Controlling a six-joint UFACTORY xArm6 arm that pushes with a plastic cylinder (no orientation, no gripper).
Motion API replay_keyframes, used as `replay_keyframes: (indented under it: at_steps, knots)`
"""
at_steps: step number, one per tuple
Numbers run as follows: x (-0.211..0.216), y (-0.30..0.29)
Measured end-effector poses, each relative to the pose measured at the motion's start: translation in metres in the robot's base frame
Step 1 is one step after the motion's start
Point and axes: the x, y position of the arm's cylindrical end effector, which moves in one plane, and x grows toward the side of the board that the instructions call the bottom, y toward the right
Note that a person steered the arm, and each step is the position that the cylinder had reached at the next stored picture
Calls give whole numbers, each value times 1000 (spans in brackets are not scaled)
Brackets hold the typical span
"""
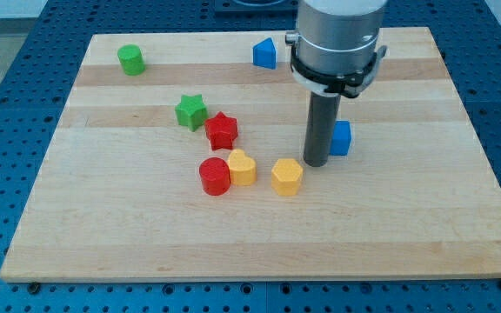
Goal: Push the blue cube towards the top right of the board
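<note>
The blue cube sits right of the board's middle, partly hidden behind my rod. My tip rests on the board at the cube's lower left, touching or nearly touching it. A second blue block, with a pointed top, stands near the view's top edge, left of the arm's body.
A yellow hexagonal block lies just left of and below my tip. A yellow heart-like block, a red cylinder, a red star and a green star cluster at centre left. A green cylinder stands at top left. The wooden board lies on a blue perforated table.
</note>
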Motion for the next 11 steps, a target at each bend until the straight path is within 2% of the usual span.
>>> replay_keyframes:
  at_steps: [1, 5, 6, 7, 8, 11]
  knots:
    - [-18, 24]
    - [-141, 50]
    - [-131, 43]
    - [-96, 36]
    - [-85, 61]
    - [-157, 94]
